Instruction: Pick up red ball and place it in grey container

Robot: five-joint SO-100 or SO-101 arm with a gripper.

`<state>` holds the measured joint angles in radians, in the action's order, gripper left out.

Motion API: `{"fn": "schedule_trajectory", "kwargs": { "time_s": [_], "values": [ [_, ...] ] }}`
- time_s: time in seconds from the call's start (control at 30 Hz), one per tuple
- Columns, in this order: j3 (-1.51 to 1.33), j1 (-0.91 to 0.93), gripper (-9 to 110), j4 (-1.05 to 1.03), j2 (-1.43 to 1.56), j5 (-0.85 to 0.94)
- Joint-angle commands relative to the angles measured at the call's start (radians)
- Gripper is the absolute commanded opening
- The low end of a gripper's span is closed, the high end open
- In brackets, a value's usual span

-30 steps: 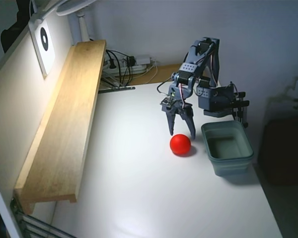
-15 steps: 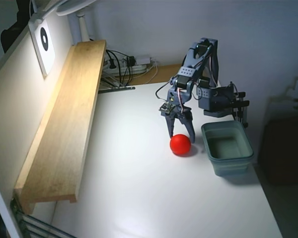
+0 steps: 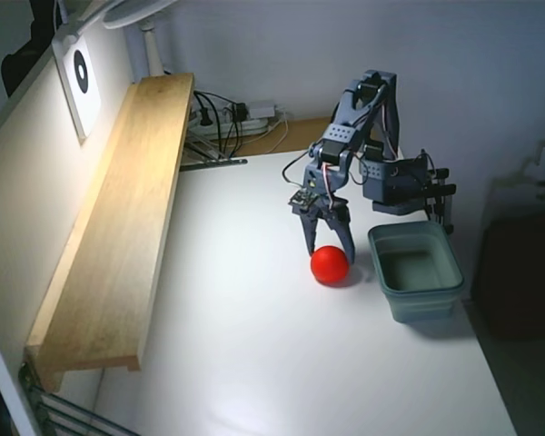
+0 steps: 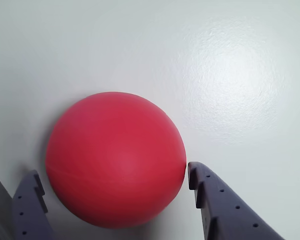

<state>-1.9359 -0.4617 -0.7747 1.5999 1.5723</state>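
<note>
Red ball (image 4: 115, 157) sits low-centre between your open gripper (image 4: 112, 187) fingers; close off-centre and you'll squirt it across the table (image 3: 254, 345).

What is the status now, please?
End effector open, straddling red ball. Ball on table, not lifted. Grey container empty, path clear.

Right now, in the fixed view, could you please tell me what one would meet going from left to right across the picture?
Wooden shelf → red ball → grey container. The claw sits just above the ball, open around it, so its place in the order overlaps the ball's.
</note>
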Motion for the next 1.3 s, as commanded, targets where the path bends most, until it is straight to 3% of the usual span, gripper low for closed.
{"fn": "schedule_trajectory", "kwargs": {
  "time_s": [0.0,1.23,1.27],
  "values": [
    [0.045,-0.01,38,0.006,0.012,-0.002],
    [-0.102,-0.01,38,0.241,-0.075,-0.002],
    [-0.102,-0.01,23,0.241,-0.075,-0.002]
  ]
}}
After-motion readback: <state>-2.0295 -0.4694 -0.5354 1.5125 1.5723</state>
